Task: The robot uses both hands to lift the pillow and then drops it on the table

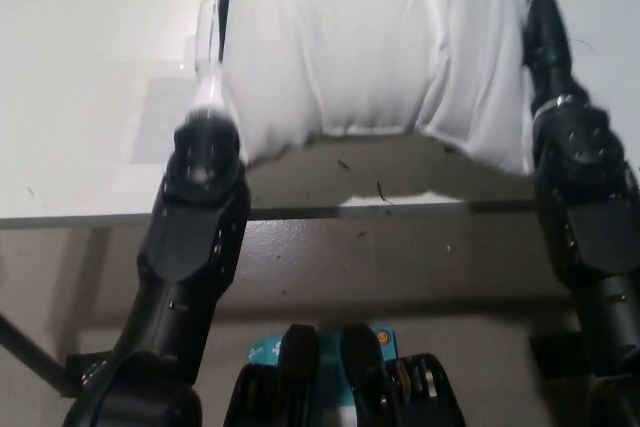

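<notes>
We've got the pillow squeezed between both arms over the table; can't tell what either hand's doing.

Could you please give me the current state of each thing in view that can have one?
Pillow: held between both hands, squeezed at its sides, bottom edge low over the table.
Left hand: pressed against the pillow's left side.
Right hand: pressed against the pillow's right side.
Table: bare where it shows, shadow under the pillow.

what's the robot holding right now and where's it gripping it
The white pillow, pressed between both arms at its two side edges: left hand on one side, right hand on the other. The fingers are mostly hidden.
</notes>
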